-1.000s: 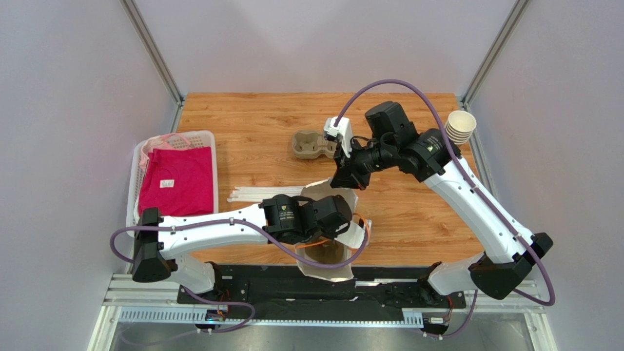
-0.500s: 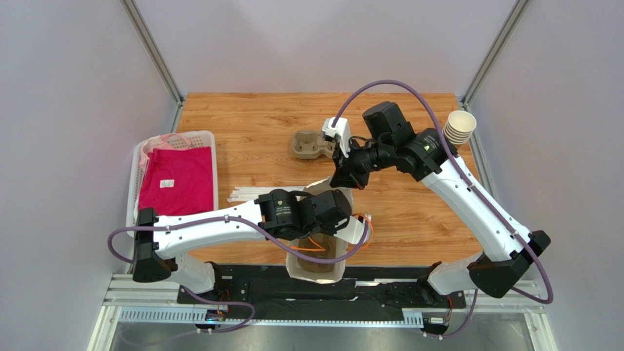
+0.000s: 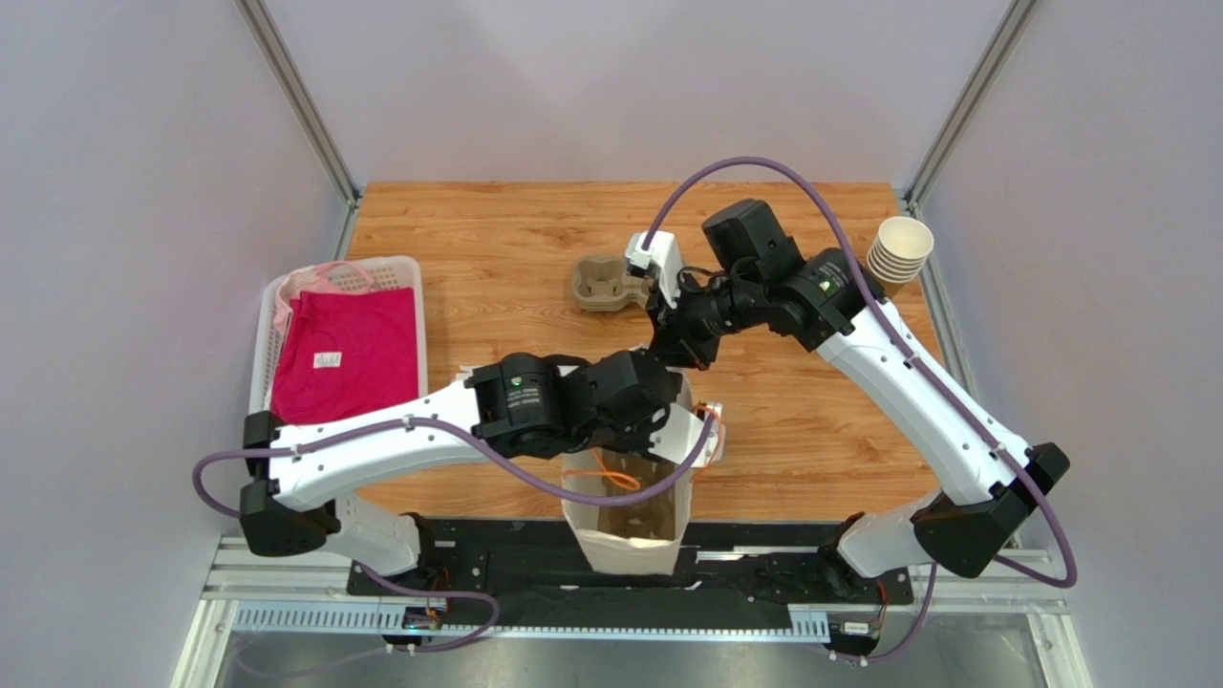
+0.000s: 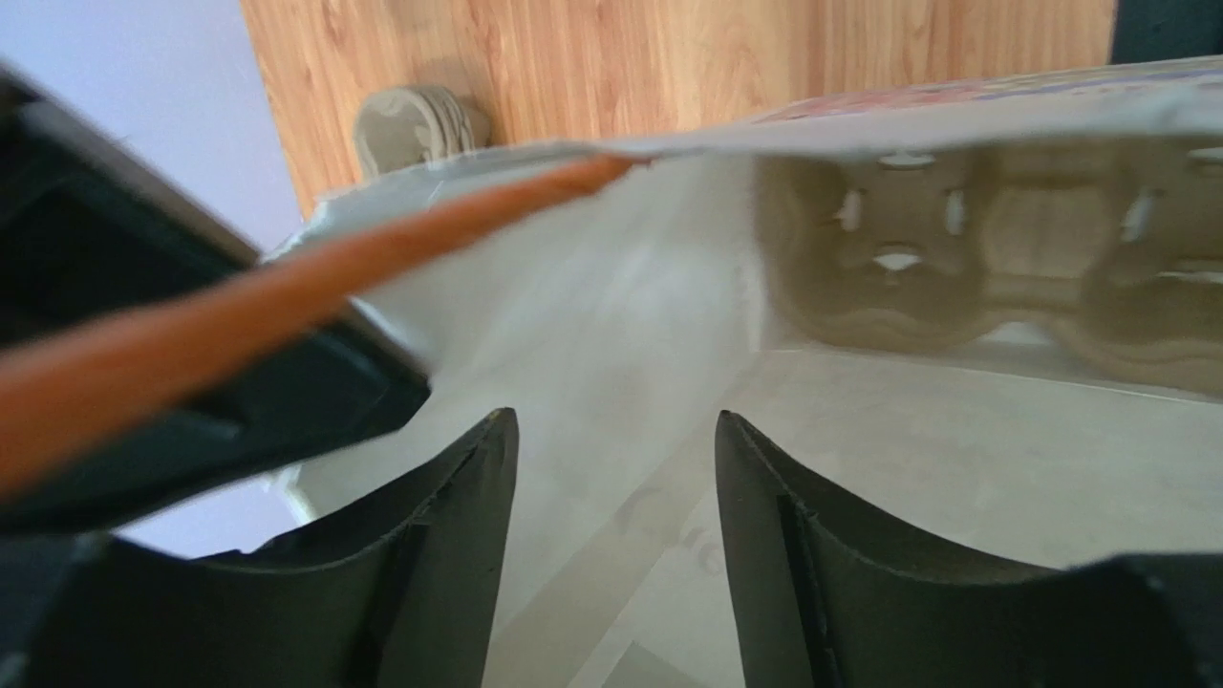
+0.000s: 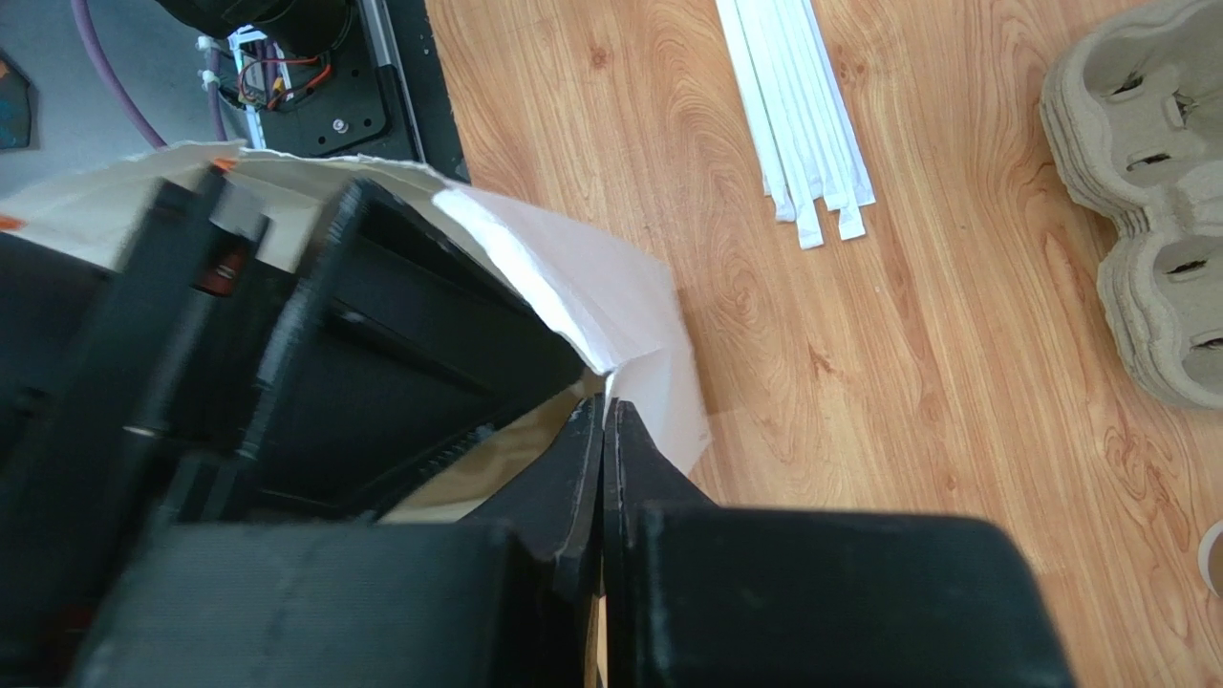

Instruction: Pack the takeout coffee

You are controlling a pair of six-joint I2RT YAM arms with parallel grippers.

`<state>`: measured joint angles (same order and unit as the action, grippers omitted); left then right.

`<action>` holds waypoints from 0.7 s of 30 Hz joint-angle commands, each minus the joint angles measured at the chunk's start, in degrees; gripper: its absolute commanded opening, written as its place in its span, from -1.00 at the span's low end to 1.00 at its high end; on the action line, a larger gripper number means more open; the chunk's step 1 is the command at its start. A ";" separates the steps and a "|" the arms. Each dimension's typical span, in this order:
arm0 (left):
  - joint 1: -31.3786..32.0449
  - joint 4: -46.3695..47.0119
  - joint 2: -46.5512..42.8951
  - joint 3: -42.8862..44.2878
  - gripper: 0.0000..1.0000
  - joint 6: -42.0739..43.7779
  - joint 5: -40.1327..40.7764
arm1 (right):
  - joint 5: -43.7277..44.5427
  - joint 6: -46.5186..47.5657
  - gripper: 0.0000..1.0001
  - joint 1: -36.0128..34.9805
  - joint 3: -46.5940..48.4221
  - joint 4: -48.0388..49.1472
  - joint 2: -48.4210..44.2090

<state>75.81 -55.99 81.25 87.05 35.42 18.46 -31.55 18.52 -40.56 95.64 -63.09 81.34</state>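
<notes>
1. Tan lidded cup: unseen; I judged it hidden inside the paper bag (image 3: 620,553).
2. Left gripper (image 4: 615,430) hung inside the bag, jaws parted, empty.
3. Right gripper (image 5: 603,419) pinched the bag's far rim; lifting left straight out, clear of the orange handle (image 4: 287,301), looked best.

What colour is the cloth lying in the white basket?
The cloth is magenta pink, clearest in the top external view.

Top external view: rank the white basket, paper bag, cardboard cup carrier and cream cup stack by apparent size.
1. white basket
2. paper bag, partly covered by the left arm
3. cardboard cup carrier and cream cup stack: these look alike, so they are not ranked.
</notes>
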 commanded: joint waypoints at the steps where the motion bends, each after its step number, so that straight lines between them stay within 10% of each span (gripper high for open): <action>1: -0.05 1.58 -7.94 2.69 0.29 0.17 -6.41 | 2.02 1.34 -1.00 0.48 1.84 1.66 0.31; 8: -0.05 3.34 -13.13 3.48 0.57 0.79 -11.25 | 2.90 2.04 -1.00 2.06 1.92 1.13 1.10; 21: -0.05 7.30 -14.02 -2.49 0.52 3.51 -7.82 | 1.23 0.46 -1.00 2.32 3.24 1.13 0.66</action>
<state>75.05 -53.71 68.18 84.77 36.64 12.19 -32.18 18.48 -38.89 97.12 -63.13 82.00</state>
